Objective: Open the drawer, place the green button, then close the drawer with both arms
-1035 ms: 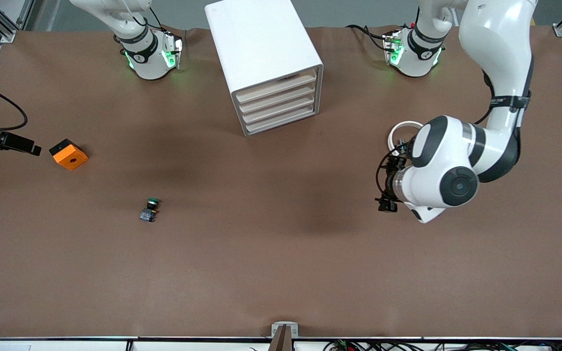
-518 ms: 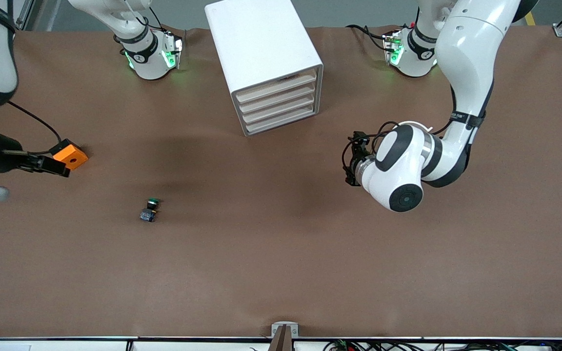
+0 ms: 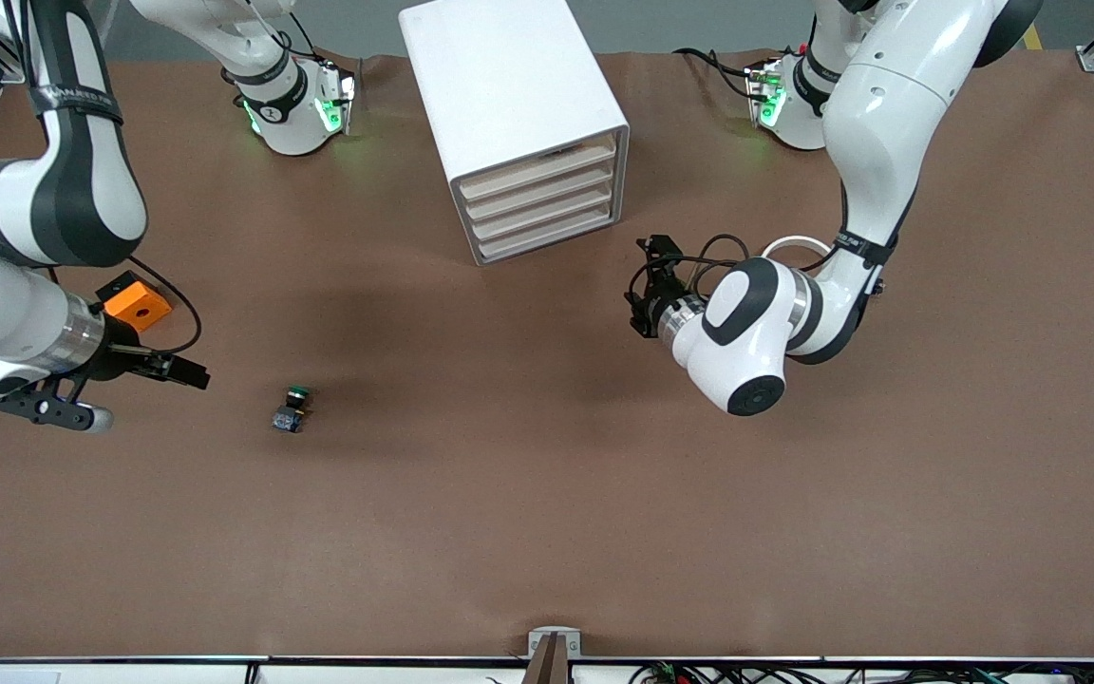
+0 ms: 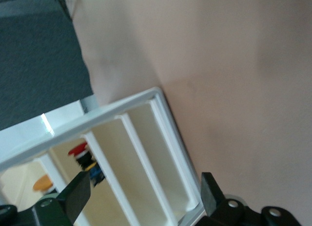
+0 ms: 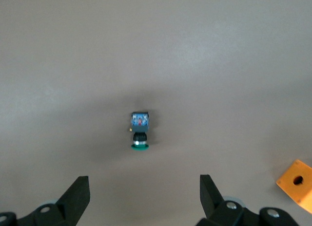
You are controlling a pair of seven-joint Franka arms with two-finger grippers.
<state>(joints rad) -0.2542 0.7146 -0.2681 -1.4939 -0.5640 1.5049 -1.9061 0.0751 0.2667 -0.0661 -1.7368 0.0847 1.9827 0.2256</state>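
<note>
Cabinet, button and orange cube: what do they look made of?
Cabinet: probably matte white moulded plastic, with rounded edges and an even sheen; its drawer fronts are pale beige. Button: likely plastic, a green cap on a dark blocky body. Orange cube: uniform matte orange with a dark hole, probably plastic.

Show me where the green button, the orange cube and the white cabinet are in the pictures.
button [image 3: 292, 407]: front view, on the middle of its body.
orange cube [image 3: 139, 304]: front view, on its top face.
cabinet [image 3: 499, 85]: front view, on its white top panel.
</note>
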